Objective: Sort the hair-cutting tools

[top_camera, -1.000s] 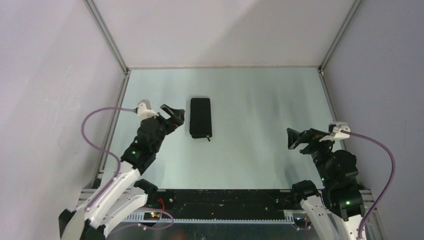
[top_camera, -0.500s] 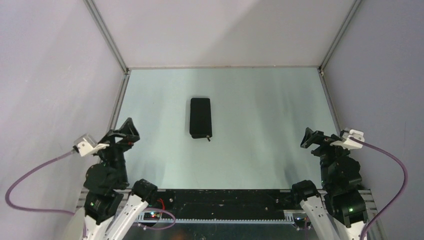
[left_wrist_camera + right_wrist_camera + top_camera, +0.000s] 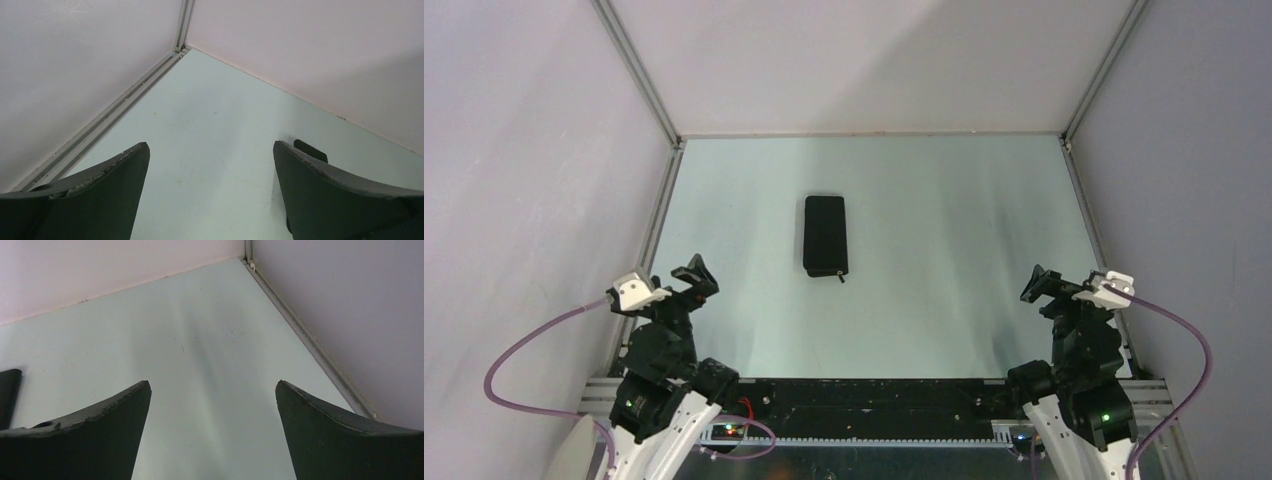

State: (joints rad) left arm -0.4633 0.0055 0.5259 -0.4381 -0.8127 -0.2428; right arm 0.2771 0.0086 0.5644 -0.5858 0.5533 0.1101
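— Where are the hair-cutting tools?

— I can't tell; none of the three views shows them. The only thing lying on the pale green table (image 3: pixel 944 300) is a black rectangular zip case (image 3: pixel 825 235). It lies flat, left of the table's middle, with its long side running away from the arms and a small zip pull at its near right corner.

— And the left hand (image 3: pixel 696 277)?

— It is by the table's near left edge, spread wide and gripping nothing. In its wrist view the two dark fingers (image 3: pixel 100 195) stand far apart with bare table between them, and a bit of the case peeks out past the right-side one.

— The right hand (image 3: pixel 1038 284)?

— It is by the near right edge, also spread wide and gripping nothing. Its wrist view catches an edge of the case at the far left. Both hands are well apart from the case.
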